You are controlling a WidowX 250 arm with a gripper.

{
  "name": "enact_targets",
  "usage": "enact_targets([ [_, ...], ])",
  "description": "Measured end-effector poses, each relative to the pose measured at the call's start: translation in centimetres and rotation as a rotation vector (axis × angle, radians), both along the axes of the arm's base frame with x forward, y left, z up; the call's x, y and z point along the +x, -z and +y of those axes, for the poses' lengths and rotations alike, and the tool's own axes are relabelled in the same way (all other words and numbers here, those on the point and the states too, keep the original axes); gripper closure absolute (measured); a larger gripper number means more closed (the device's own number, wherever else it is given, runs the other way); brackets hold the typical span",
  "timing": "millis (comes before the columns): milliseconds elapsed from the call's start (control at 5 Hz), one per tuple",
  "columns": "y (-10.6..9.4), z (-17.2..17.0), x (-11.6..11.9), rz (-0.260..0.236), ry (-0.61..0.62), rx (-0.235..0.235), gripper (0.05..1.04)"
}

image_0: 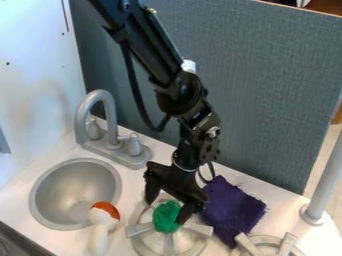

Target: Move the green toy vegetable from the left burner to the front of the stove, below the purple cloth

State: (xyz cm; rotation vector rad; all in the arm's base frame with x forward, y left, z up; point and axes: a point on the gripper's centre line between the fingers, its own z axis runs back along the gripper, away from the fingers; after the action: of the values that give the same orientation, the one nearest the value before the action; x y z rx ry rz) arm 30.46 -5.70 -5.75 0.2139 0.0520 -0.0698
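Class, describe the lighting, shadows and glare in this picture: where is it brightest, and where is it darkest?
Camera view: the white wall at the left is among the brightest areas, with a faint, soft shadow on it; the sink has a gentle sheen; the black arm is darkest, hiding some detail.

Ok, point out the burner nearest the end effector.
The burner nearer the sink, with the green object; the other burner is farther right.

The white surface [131, 179] carried 1 faucet [103, 142] and 1 purple cloth [232, 207] near its back edge, 2 burners [139, 229] and 1 orange-and-white toy [100, 231].
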Motion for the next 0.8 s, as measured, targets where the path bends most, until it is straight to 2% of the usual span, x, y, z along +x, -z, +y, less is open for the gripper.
enact_targets([
  [200,1.02,0.06,-0.21,0.026,-0.008,0.009,0.075],
  [400,1.64,0.06,-0.18,0.040,-0.010,0.014,0.128],
  [800,1.90,-0.28,0.05,0.026,-0.027,-0.010,0.661],
])
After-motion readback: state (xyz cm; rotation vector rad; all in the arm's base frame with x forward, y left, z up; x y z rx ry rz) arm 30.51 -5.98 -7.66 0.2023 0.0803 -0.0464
